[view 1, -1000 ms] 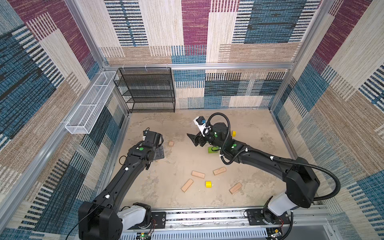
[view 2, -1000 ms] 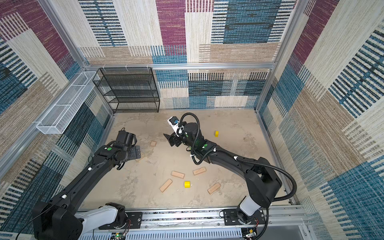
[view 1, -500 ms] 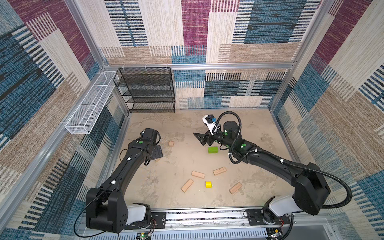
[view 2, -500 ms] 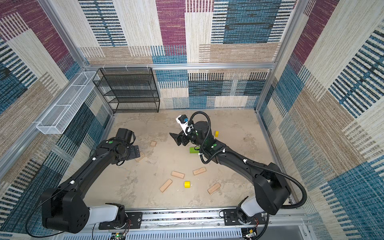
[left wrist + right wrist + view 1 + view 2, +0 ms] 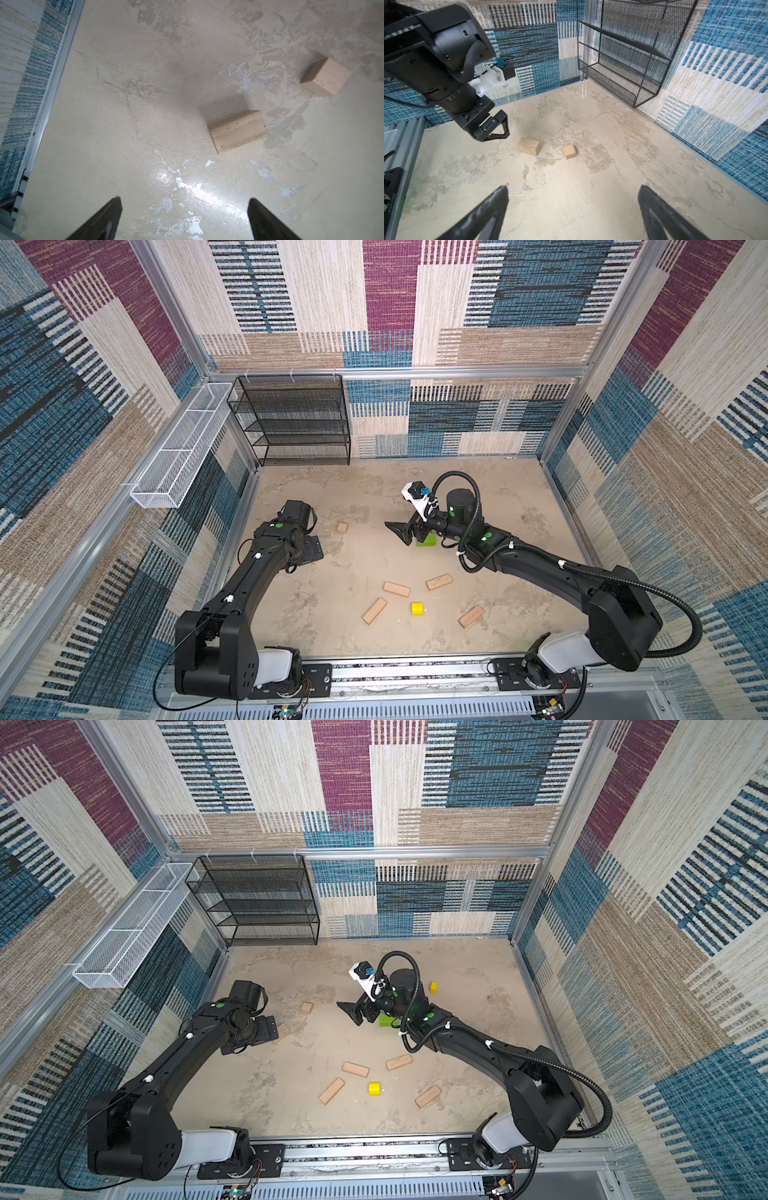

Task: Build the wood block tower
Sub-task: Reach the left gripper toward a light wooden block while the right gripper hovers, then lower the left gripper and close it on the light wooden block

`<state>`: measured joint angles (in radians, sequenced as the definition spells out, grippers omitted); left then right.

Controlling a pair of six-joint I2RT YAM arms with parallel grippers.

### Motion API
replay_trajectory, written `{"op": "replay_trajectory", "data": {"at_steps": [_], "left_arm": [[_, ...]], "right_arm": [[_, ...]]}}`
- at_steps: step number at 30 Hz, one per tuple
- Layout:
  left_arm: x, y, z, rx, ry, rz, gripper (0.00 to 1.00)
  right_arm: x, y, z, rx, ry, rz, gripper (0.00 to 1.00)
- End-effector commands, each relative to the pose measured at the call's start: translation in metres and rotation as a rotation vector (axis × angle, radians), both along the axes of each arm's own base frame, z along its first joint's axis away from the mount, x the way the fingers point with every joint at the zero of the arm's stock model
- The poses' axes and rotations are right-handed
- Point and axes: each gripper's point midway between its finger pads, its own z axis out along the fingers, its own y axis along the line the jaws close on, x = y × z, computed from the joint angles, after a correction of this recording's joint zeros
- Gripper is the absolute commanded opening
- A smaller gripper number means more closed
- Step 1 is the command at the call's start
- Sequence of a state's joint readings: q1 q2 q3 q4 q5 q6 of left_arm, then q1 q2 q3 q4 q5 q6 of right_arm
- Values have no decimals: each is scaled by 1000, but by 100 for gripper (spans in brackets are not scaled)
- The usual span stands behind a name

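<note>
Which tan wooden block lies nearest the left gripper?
The short oblong block just beyond the open left gripper. The small cube sits farther off, and the four planks lie much farther away.

A wire rack (image 5: pixel 291 418) stands at the back left corner of the table (image 5: pixel 332 635), with a wire basket (image 5: pixel 178 448) on the left wall in front of it. A cube (image 5: pixel 342 527) lies left of centre, a short block (image 5: pixel 282 1031) just in front of it to the left. The brick (image 5: pixel 427 542) lies right of the cube, near mid-table; one small piece (image 5: pixel 433 987) lies behind it to the right. Four planks (image 5: pixel 397 589) lie scattered apart near the front, the other small piece (image 5: pixel 417 608) among them.
</note>
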<state>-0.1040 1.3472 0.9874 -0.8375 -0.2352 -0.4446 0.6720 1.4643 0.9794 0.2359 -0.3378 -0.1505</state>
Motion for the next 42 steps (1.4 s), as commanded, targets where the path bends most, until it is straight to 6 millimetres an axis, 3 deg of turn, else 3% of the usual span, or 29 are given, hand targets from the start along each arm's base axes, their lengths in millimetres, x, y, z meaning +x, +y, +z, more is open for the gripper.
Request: {"op": "replay_trajectory", "data": {"at_steps": [1, 5, 11, 19, 28, 42], "left_arm": [[-1, -2, 0, -36, 12, 11, 99], [3, 0, -4, -56, 12, 21, 99], [16, -17, -16, -158, 53, 60, 99], [31, -20, -34, -186, 101, 181, 99], [51, -30, -38, -186, 110, 177, 99], [57, -43, -57, -194, 159, 202, 98]], "right_arm": [[-10, 4, 14, 26, -54, 65, 100], [-29, 11, 18, 34, -65, 179, 100], [-47, 14, 24, 48, -80, 274, 100], [-50, 10, 27, 32, -118, 265, 100], [-56, 11, 25, 23, -135, 287, 100], [-60, 12, 23, 14, -155, 297, 100]]}}
